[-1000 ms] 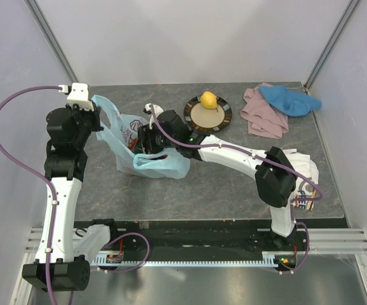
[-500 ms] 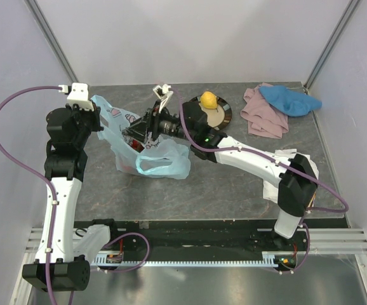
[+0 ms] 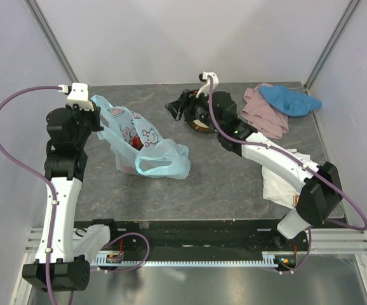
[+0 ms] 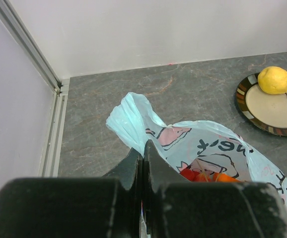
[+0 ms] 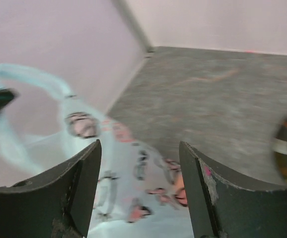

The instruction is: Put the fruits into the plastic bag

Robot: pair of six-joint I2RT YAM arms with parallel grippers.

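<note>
Plastic bag (image 3: 146,147) lies left of centre on the surface (image 3: 221,171), mouth open. Red and orange fruits (image 4: 203,174) show through the film inside it. One lemon (image 4: 274,80) sits on the far part of the plate (image 4: 277,106), to the right of the bag and apart from it.

Left gripper (image 4: 143,148): jaws pressed together, pinching the bag's far-left handle.

Right gripper (image 3: 176,108): jaws well apart, nothing between them, hovering by the plate's left rim, between bag and plate. Its wrist view is blurred.

Pink cloth (image 3: 263,117) with blue cloth (image 3: 291,100) on it, far right corner
</note>
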